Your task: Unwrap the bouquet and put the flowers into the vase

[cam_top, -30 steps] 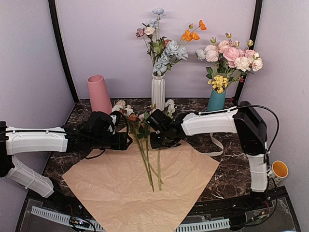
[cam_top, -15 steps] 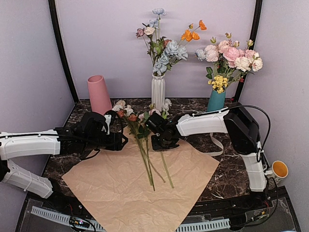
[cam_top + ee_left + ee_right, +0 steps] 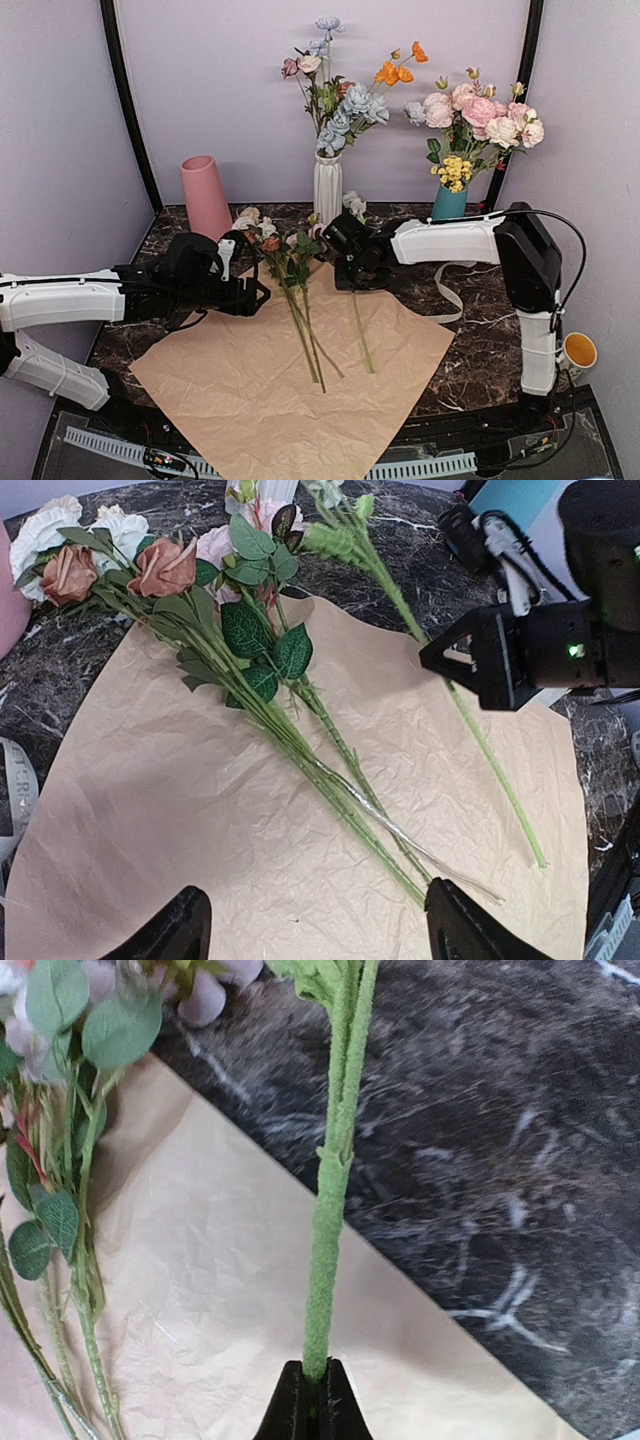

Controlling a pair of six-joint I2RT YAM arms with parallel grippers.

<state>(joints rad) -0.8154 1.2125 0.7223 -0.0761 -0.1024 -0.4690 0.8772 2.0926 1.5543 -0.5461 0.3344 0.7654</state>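
Observation:
The bouquet lies unwrapped: its tan kraft paper [image 3: 250,390] is spread flat, and most of the flowers [image 3: 285,262] lie across it with their heads toward the back. Their stems [image 3: 335,785] run down toward my left gripper [image 3: 310,930], which is open well above the paper with nothing between its fingers. My right gripper [image 3: 312,1405] is shut on one green flower stem [image 3: 330,1190]. This stem [image 3: 358,320] slants over the paper's right side, its pale bloom [image 3: 352,203] raised at the back. The pink vase [image 3: 205,193] stands upright at the back left, behind my left arm.
A white ribbed vase [image 3: 327,188] with blue and orange flowers stands at the back centre. A teal vase [image 3: 447,207] with pink roses stands at the back right. A cream ribbon [image 3: 450,290] lies right of the paper, and a yellow cup [image 3: 579,351] sits at the far right.
My right gripper has shut on the single stem and drawn it to the right and back, away from the bunch. My left gripper has opened a little wider.

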